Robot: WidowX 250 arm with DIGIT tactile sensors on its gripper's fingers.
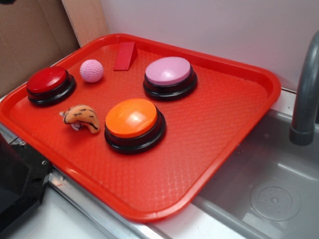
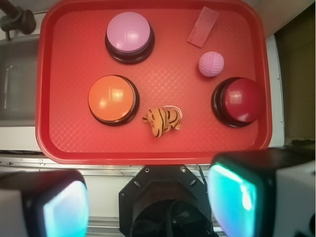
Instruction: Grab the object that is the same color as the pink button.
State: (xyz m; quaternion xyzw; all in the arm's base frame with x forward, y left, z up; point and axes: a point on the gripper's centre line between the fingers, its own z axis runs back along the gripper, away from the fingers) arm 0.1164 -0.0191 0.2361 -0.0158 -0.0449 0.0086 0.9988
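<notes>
So the red plastic tray (image 1: 224, 149) sat across a countertop with a grey sink (image 1: 279, 194) at the lower right of the exterior frame and a grey faucet pipe (image 1: 305, 94) at the right edge. 3 dome buttons were on it. The pink button (image 1: 169, 71) was up near the middle top of that frame, the orange-topped button (image 1: 131, 118) sat dead center, and the red-topped button (image 1: 47, 79) was over at the left.

The little pink dimpled ball (image 1: 91, 70) was in the upper left area of the exterior frame, between the red-topped button and a red wedge block (image 1: 125, 56), near both but touching neither as far as I could see. In the wrist view the same ball (image 2: 211, 63) showed up at upper right, just above the red-topped button (image 2: 242, 99) and below the wedge (image 2: 203, 27).

An orange striped plush toy (image 1: 81, 118) lay just left of the orange button, close but apart.

The gripper (image 2: 148, 197) hung at the bottom of the wrist frame, off the near edge of the tray, its 2 fingers (image 2: 232, 192) spread wide apart with nothing between them. Everything on the tray was well clear of it.
</notes>
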